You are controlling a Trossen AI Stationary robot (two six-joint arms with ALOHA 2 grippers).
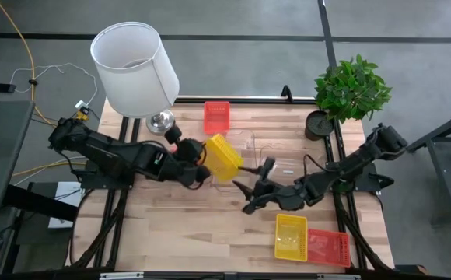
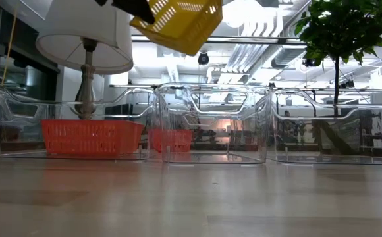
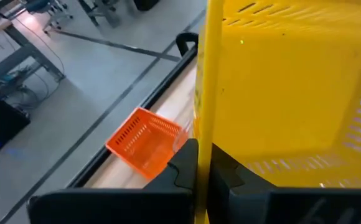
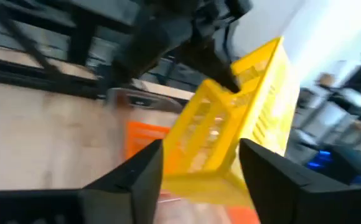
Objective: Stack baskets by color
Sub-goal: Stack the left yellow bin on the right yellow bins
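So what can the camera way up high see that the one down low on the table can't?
Only the high view shows both arms: the left end effector shut on the rim of the raised yellow basket, the right end effector open close by, plus another yellow basket and a red basket at the table's front edge. Only the low view shows the clear bins plainly, and the room behind. Both show the raised yellow basket, the lamp and the plant.
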